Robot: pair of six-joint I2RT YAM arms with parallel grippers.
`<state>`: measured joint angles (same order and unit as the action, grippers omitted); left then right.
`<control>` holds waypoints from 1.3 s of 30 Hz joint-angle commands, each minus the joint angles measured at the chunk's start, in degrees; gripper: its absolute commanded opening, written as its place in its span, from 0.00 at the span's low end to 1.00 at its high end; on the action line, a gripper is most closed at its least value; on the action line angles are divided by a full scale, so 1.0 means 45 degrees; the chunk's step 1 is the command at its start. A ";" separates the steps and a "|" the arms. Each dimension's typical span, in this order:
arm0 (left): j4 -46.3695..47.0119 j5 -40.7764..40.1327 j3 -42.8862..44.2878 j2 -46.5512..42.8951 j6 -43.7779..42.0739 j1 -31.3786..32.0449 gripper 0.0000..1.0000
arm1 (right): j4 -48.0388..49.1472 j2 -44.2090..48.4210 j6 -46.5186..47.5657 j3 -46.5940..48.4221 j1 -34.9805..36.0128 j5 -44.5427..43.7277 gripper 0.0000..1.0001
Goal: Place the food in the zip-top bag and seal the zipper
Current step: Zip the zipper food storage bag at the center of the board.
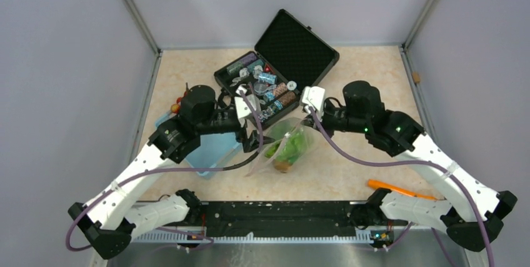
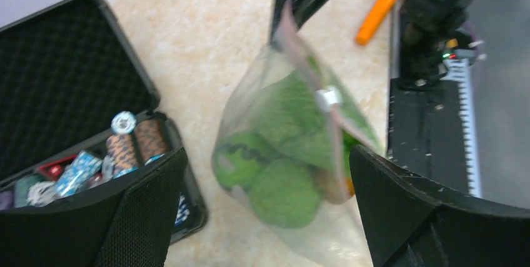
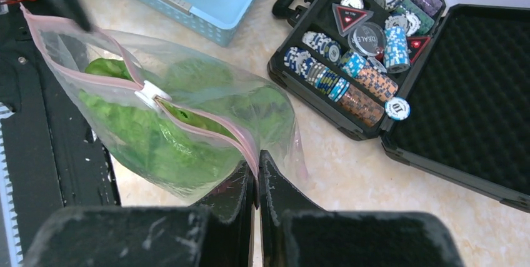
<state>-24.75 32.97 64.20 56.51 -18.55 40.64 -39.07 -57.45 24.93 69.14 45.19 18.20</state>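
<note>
Right jaws: pinching zipper (image 3: pixel 200 128) | black case (image 3: pixel 487 92) disc (image 3: pixel 367 37): "DEALER"

My right hand (image 3: pixel 257 164) pinches one end of the zipper (image 3: pixel 212 134), fingers closed; my left hand (image 2: pixel 265 173) hovers near it, spread wide.

Shiny film, matt foam
Your zip-top bag (image 1: pixel 290 145) is clear, crinkled, glossy plastic with a smooth pale pink zipper (image 3: pixel 240 142); behind it the black case (image 1: pixel 300 45) shows dimpled matt foam, and left of it the blue basket (image 1: pixel 215 147) is smooth plastic.
</note>
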 commanded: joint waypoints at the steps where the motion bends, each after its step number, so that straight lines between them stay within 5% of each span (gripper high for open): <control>1: 0.1098 0.2131 -0.0124 -0.1118 0.1586 -0.0028 0.99 | 0.0258 -0.0383 0.0070 0.0771 -0.0061 -0.0607 0.00; 6: 0.0739 0.1769 -0.0309 -0.0997 0.3058 0.0280 0.99 | 0.0421 -0.0944 -0.0198 0.1099 -0.0071 -0.1185 0.00; 14: 0.0842 -0.2131 -0.1191 -0.0275 0.3145 0.1175 0.99 | 0.0676 -0.1183 -0.0324 0.1390 -0.0081 -0.1095 0.00; 21: 0.1277 -0.2268 -0.1299 0.0432 0.2239 0.1281 0.97 | 0.0473 -0.1029 -0.0247 0.1378 -0.0081 -0.0959 0.00; 24: 0.0808 -0.1152 -0.0980 0.0448 0.2032 0.1289 0.76 | 0.0491 -0.0994 -0.0256 0.1266 -0.0081 -0.1279 0.00; 31: -0.0411 -0.0808 -0.0995 0.0282 0.1566 0.1281 0.11 | 0.0573 -0.0993 -0.0393 0.1209 -0.0305 -0.1465 0.00; 33: -0.0417 -0.1022 -0.0989 0.0212 0.1563 0.1290 0.01 | 0.0577 -0.0955 -0.0431 0.1201 -0.0315 -0.1411 0.00; 37: -0.0128 -0.1597 -0.0996 0.0118 0.1526 0.1289 0.00 | 0.0565 -0.0671 -0.0399 0.1181 -0.0315 -0.0919 0.02; 39: -0.0041 -0.1492 -0.0879 0.0231 0.1392 0.1287 0.00 | 0.0598 -0.0401 -0.0327 0.1266 -0.0311 -0.0374 0.38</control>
<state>-24.71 26.52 57.98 58.63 -11.07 46.24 -38.72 -62.57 23.62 72.16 44.69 13.58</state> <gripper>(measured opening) 0.012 0.160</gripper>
